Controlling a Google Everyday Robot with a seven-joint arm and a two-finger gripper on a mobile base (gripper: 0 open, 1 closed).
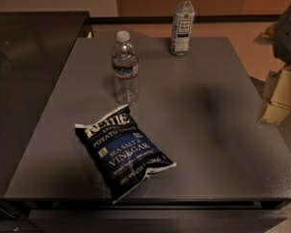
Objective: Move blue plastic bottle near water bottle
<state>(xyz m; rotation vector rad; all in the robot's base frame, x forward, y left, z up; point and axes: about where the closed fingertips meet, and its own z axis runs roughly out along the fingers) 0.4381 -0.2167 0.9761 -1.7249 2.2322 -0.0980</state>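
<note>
Claw: partly in sight at the right edge. It hangs over the right side of the surface, released, and it is grasping nothing that I can see.

Blue plastic bottle: upright near the far edge of the surface, right of centre, white cap on and the large white label facing me. It stands alone, with nothing touching it.

Water bottle: upright nearer the middle-left, ribbed, with the narrow red band round its waist. It is well apart from the blue plastic bottle and closer to me.

Chip bag: a dark blue salt and vinegar bag lying flat and askew near the front. Its top corner is just beside the foot of the water bottle.

Shadow: a soft dark patch right of centre. I cannot say what casts it.

Why they stand so: it looks like a fresh layout, the two bottles set apart so that the move is unmistakable. The bag seems to be a bystander that narrows the room on the near side.

Stage: my guess is that nothing has begun, as the bottle is not yet gripped.

Next move calls for: a grip on the body below the cap, a lift, and a set-down right of or behind the water bottle, where the surface is bare.

Risk: tall, light bottles tip easily, and a sideways nudge could topple either one.
</note>
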